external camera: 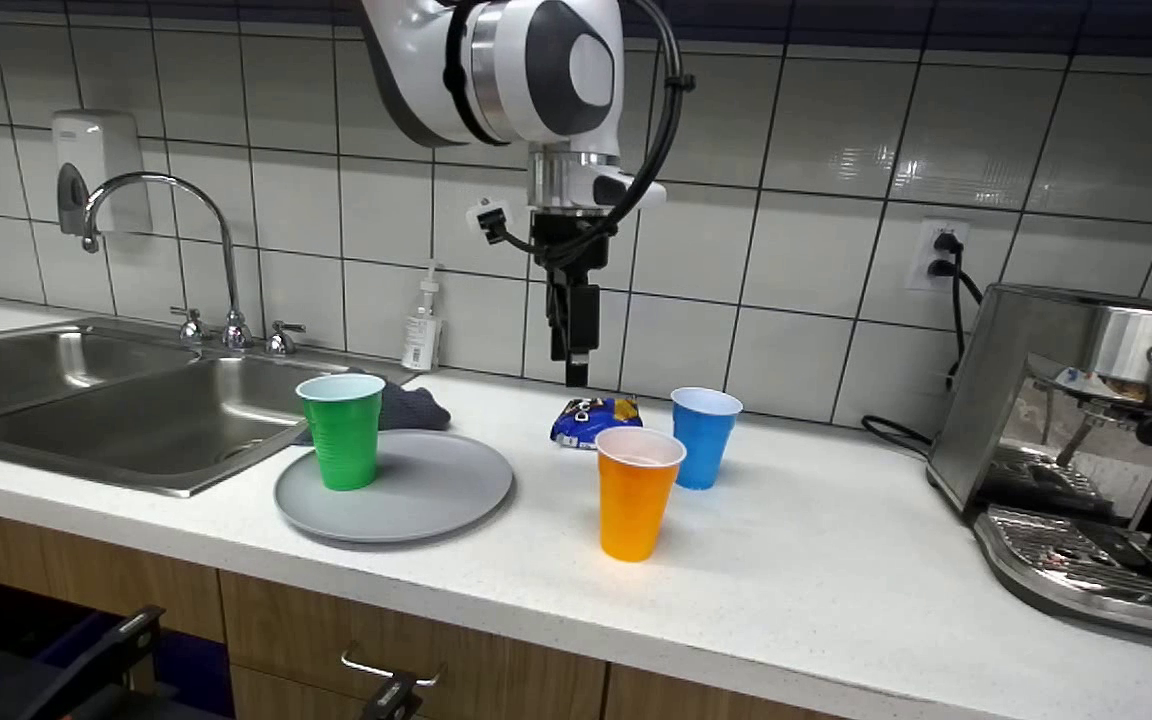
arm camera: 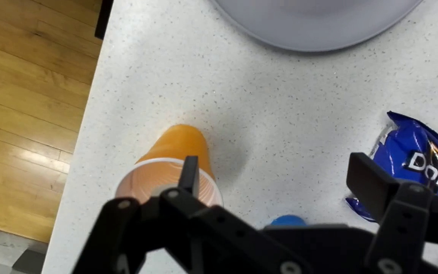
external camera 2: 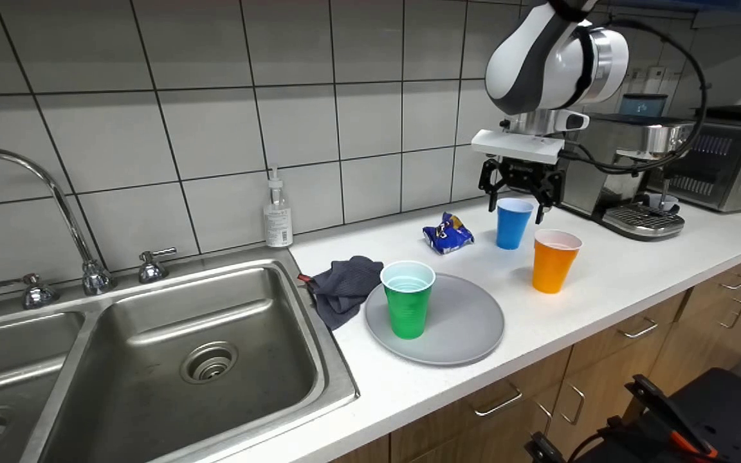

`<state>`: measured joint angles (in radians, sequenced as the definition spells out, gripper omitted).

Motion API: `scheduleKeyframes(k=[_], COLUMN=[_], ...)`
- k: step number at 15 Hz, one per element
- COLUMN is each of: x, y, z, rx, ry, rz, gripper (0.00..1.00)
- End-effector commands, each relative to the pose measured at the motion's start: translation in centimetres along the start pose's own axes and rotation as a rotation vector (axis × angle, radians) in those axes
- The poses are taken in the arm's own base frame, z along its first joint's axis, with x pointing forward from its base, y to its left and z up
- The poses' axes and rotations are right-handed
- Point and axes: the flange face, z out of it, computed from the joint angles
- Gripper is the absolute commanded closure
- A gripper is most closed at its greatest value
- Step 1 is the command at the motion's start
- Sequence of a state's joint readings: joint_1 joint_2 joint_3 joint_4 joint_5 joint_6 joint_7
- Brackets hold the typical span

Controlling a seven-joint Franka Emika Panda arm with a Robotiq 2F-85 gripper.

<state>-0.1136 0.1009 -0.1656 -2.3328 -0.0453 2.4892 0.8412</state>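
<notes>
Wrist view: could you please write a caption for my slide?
The open gripper above a speckled counter with an orange cup, a blue snack bag and part of a gray plate.

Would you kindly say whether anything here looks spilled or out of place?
Nothing looks spilled or toppled: the orange cup and blue cup stand upright. Slightly untidy: the dark cloth lies bunched, not folded, beside the sink.
</notes>
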Motion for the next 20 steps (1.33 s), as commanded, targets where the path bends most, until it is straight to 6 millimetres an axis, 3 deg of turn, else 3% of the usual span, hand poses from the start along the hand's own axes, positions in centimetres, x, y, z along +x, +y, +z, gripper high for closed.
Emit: scheduleKeyframes(k=[1, 8, 9, 20], x=[2.2, 5.1, 3.9, 4.1], y=[0.4, 0.6, 1.0, 0.7], z=[-0.2, 0.5, 0.3, 1.2], rx=[-0.021, -0.057, -0.037, -0.031], ry=[-0.059, -0.041, -0.038, -0.03], rz=[-0.134, -0.303, -0.268, -0.322], gripper=[0.0, 0.0, 0.0, 0.0])
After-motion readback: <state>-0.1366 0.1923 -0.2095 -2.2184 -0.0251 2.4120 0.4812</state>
